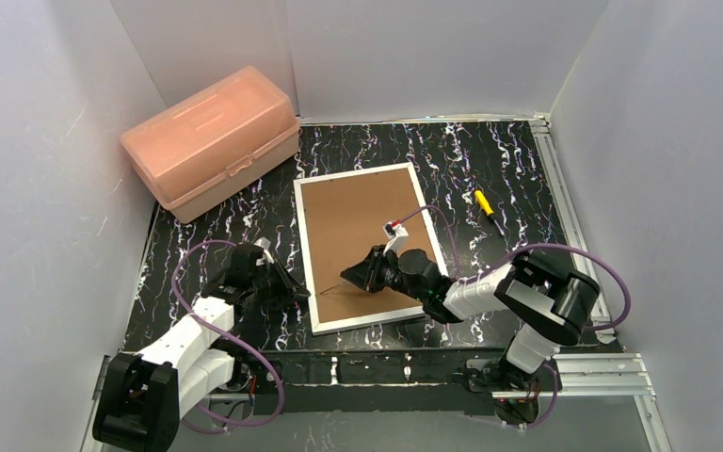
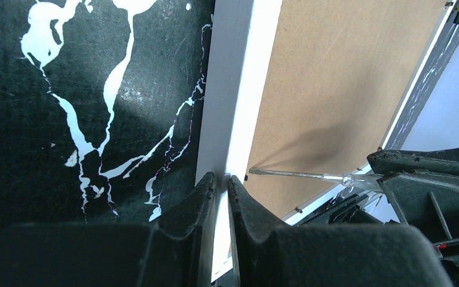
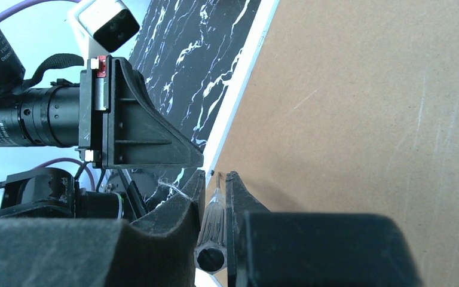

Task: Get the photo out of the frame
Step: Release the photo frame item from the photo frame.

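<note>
The frame lies face down in the middle of the table, brown back up inside a thin white border; the photo is hidden beneath that back. My left gripper is shut on the frame's white left border near the front corner, and the border is wider than the gap between its fingertips. My right gripper hangs over the brown back, shut on a clear-handled screwdriver. The screwdriver's thin shaft points left, its tip at the back's left edge beside a small dark tab.
A pink plastic box stands at the back left, close to the frame's far corner. A yellow-handled screwdriver lies on the black marbled table right of the frame. Metal rails run along the right and front edges. White walls enclose the table.
</note>
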You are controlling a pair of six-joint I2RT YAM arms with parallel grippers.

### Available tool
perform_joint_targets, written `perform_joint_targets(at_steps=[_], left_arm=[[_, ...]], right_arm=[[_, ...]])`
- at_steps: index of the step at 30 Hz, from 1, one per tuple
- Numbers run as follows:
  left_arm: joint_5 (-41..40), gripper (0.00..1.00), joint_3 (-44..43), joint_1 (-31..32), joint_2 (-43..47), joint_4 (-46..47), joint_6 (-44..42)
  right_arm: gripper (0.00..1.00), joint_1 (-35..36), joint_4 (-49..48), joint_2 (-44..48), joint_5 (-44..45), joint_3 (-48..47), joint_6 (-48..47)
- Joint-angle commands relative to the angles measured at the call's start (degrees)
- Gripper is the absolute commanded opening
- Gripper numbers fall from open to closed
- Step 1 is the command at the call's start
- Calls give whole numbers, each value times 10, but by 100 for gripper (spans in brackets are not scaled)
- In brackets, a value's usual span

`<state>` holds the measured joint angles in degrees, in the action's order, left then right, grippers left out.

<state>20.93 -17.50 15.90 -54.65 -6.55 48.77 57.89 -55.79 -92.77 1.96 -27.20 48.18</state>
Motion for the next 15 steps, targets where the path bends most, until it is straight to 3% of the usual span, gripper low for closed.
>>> perform_joint_targets(at_steps=[1,15], left_arm=[[1,11,6,1,0,-43,-18],[12,11,5,1,-17,-30,-18]], right_arm=[[1,3,-43,-20,-9,9,3],[1,3,-46,-25,-12,15,6]])
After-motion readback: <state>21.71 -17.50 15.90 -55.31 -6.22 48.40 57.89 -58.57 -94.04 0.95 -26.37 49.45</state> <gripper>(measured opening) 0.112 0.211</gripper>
